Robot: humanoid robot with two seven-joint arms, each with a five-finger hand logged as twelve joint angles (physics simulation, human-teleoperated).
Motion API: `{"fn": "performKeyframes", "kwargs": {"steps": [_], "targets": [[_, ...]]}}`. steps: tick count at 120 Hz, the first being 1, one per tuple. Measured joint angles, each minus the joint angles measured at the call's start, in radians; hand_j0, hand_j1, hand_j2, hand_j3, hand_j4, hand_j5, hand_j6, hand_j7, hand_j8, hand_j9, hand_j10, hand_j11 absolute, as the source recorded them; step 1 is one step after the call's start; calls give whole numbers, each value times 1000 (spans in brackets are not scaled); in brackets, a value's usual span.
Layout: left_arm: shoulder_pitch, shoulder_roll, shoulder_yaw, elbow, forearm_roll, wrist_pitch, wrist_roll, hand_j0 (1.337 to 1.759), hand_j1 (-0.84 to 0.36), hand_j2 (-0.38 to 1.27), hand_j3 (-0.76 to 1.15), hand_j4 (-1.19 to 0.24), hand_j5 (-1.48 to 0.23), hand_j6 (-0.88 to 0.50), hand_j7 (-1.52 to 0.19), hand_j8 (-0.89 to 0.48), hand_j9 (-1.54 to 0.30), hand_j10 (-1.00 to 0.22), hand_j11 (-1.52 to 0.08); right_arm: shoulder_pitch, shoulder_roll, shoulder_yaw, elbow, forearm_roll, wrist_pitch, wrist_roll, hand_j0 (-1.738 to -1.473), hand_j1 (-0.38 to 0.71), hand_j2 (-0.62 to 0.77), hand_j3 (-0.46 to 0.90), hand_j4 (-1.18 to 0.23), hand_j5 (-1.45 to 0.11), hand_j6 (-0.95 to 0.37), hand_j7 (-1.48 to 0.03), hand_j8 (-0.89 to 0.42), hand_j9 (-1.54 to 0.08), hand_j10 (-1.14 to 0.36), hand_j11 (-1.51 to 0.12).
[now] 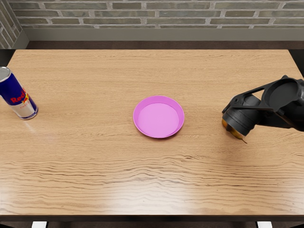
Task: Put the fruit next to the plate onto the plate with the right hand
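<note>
A long light-brown wooden table (142, 180) with strong grain fills most of the head view, and behind it runs a grey-brown brick wall (152, 12). 3 loose things are on the tabletop: 1 plate, 1 can and 1 fruit.

The round, shallow pink plastic plate (158, 116) sits flat near the middle of the table. The blue and silver drink can with red lettering (17, 94) stands on its base near the left edge, well apart from the plate.

1 arm shows, the right one, coming in from the right edge as dark grey and black links. Its dark right hand (242, 118) hangs low over the table to the right of the plate, with clear wood between them.

The small orange-yellow fruit (228, 127) lies beneath that hand, on the table and apart from the plate. Only a sliver of its left and lower side shows under the dark casing. The hand sits right on top of it, but it cannot be told whether it is clamped on the fruit or only covering it.

2 small white blocks (39, 224) show below the table's front edge, 1 toward each bottom corner.
</note>
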State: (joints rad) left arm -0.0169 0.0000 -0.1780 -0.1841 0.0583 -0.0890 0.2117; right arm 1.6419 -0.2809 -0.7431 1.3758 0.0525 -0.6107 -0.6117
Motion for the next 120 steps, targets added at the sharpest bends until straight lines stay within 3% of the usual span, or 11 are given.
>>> {"fn": "performKeyframes", "kwargs": {"steps": [8,27,33,54,59,62,75,96,105,120], "targets": [[0,0,0,0,0,0,0,1658,349,0,0,0,0,0,0,0,0,0,0,-5,2,1,-1,-2,0,1,-1657,237,-102,0,-465,-606,-461,-609,-437,-644,-464,-606],[0,0,0,0,0,0,0,1658,349,0,0,0,0,0,0,0,0,0,0,-17,3,5,-2,-11,0,2,-1657,363,-10,-2,-592,-709,-302,-885,-266,-967,-563,-736],[0,0,0,0,0,0,0,1658,349,0,0,0,0,0,0,0,0,0,0,-20,0,13,-2,-8,-2,0,-1651,409,85,-1,-660,-792,-252,-945,-216,-1023,-526,-831],[0,0,0,0,0,0,0,1658,349,0,0,0,0,0,0,0,0,0,0,-52,-23,67,-5,-3,-10,-5,-1633,484,150,-2,-834,-898,-21,-1239,44,-1311,-487,-946],[0,0,-1,0,0,0,0,1658,349,0,0,0,0,0,0,0,0,0,0,-68,-45,100,-6,-2,-13,-7,-1632,498,126,-1,-862,-903,5,-1273,86,-1353,-405,-1031],[0,0,-1,0,0,0,0,1658,349,0,0,0,0,0,0,0,0,0,0,-77,-62,124,-6,1,-13,-8,-1632,499,132,-1,-869,-920,-33,-1256,86,-1370,-380,-1102],[0,0,0,0,0,0,0,1658,349,0,0,0,0,0,0,0,0,0,0,-97,-162,249,-9,3,-5,-2,-1637,412,304,0,-867,-1014,-302,-1206,-237,-1285,-531,-1127],[0,0,0,0,0,0,0,1658,349,0,0,0,0,0,0,0,0,0,0,-186,-343,593,-21,5,146,2,-1640,346,290,-1,-858,-1107,-408,-1165,-339,-1229,-567,-1160],[0,0,0,0,0,0,0,1658,349,0,0,0,0,0,0,0,0,0,0,-244,-331,719,-42,5,228,2,-1640,326,255,-1,-857,-1127,-427,-1155,-358,-1220,-575,-1161],[0,0,0,0,0,0,0,1658,349,0,0,0,0,0,0,0,0,0,0,-292,-212,844,-116,6,332,2,-1642,321,289,0,-851,-1157,-447,-1146,-367,-1215,-593,-1172]]}}
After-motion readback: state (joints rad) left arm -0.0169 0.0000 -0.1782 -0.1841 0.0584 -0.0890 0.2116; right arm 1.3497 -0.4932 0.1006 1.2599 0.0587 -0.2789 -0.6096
